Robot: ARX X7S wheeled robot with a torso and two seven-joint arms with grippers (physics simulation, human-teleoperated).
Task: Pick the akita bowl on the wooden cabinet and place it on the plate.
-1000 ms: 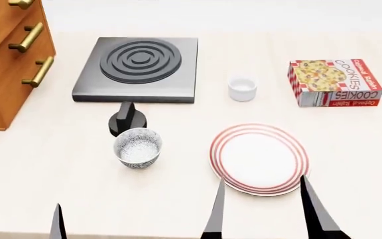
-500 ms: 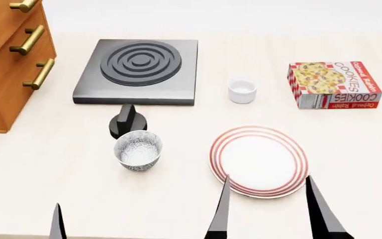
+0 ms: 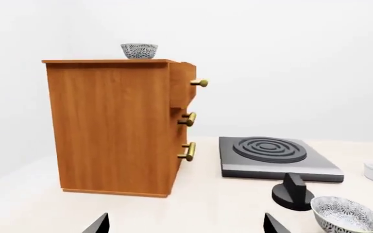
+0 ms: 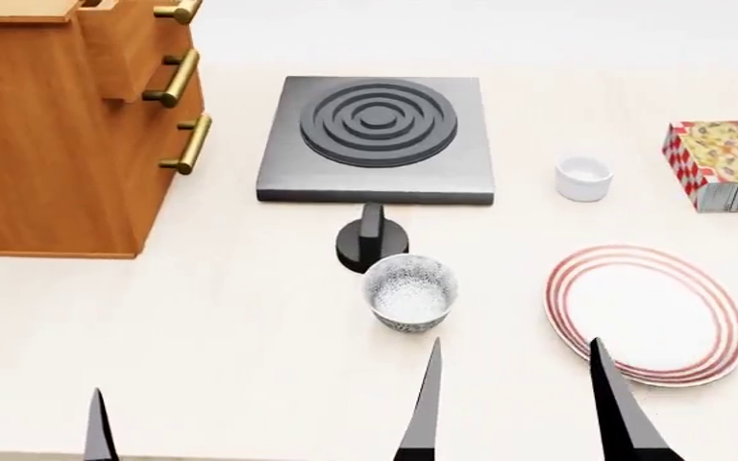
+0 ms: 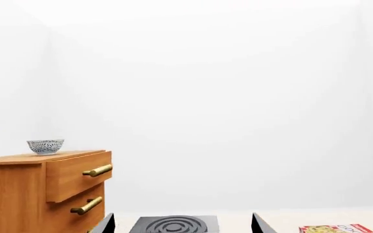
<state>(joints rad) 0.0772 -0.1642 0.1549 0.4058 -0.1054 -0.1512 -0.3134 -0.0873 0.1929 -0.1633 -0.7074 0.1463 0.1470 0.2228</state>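
The akita bowl (image 3: pixel 139 50), white with a dark grey-blue pattern, stands on top of the wooden cabinet (image 3: pixel 112 126); it also shows in the right wrist view, bowl (image 5: pixel 45 146) on cabinet (image 5: pixel 18 194). In the head view the cabinet (image 4: pixel 49 134) fills the far left and its bowl is out of frame. The red-ringed plate (image 4: pixel 645 312) lies on the table at the right. My left gripper (image 4: pixel 26 423) and right gripper (image 4: pixel 515 346) hover low near the table's front edge, both open and empty, far from the cabinet top. The wrist views show the left gripper (image 3: pixel 186 223) and right gripper (image 5: pixel 183 223) with jaws wide apart.
A twin patterned bowl (image 4: pixel 410 293) sits on the table between my arms and a black knob (image 4: pixel 372 240). Behind are a grey stove plate (image 4: pixel 376 139), a small white cup (image 4: pixel 583 179) and a cookie box (image 4: pixel 728 163). Brass drawer handles (image 4: pixel 177 115) stick out from the cabinet.
The head view has swung left: cabinet, stove, twin bowl and plate all sit further right in it, and more of the cabinet shows. Both grippers stay open.
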